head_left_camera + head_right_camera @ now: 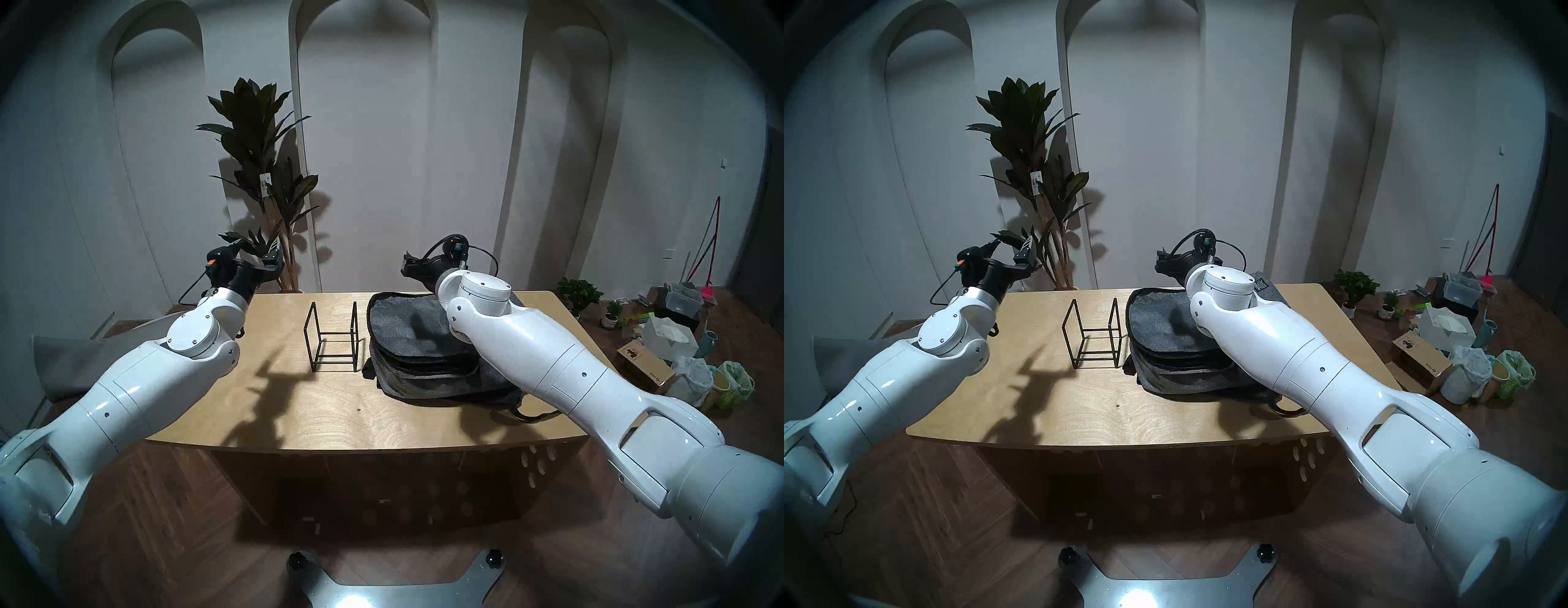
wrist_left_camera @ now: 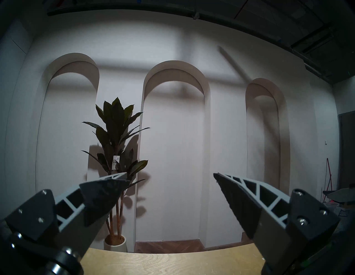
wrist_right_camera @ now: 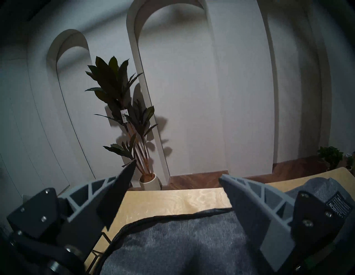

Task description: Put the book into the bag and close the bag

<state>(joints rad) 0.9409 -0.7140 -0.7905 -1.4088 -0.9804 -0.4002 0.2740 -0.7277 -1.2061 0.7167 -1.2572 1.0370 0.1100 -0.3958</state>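
From the head, a grey backpack (image 1: 418,339) lies flat on the right part of the wooden table (image 1: 297,407). A black wire stand (image 1: 333,342) sits just left of it, with nothing in it. No book shows anywhere. The left gripper (image 1: 254,250) hangs over the table's far left corner.

The left wrist view shows the left gripper (image 2: 170,177) spread wide, holding nothing, facing a tall plant (image 2: 115,142).

The right wrist view shows the right gripper (image 3: 177,170) spread wide over the backpack (image 3: 172,245).
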